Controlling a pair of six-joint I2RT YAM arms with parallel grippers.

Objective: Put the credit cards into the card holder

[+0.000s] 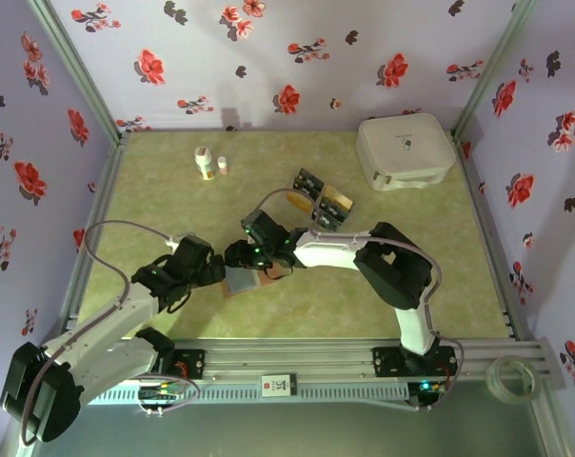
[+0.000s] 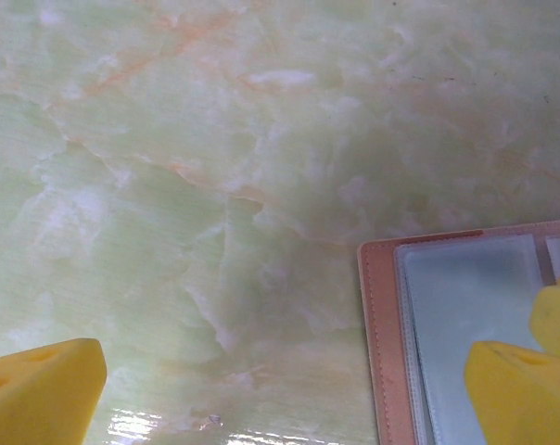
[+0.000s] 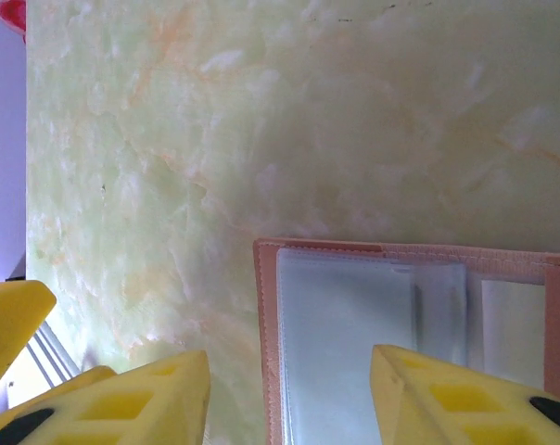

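The card holder [image 1: 242, 281] lies open and flat on the green marbled table, reddish-brown border around grey-blue clear sleeves [image 3: 354, 315], [image 2: 456, 315]. My left gripper [image 1: 209, 270] [image 2: 280, 399] hangs wide open at its left side, one yellow fingertip [image 2: 521, 394] over the sleeve. My right gripper [image 1: 242, 255] [image 3: 289, 399] is open just above the holder's edge, with one fingertip [image 3: 447, 394] over the sleeve and nothing pinched. The credit cards [image 1: 322, 198], black and gold, sit farther back in a clear tray.
A large white rounded case [image 1: 406, 150] stands at the back right. Two small bottles [image 1: 205, 164] stand at the back left. A roll of tape [image 1: 512, 377] lies off the table at the front right.
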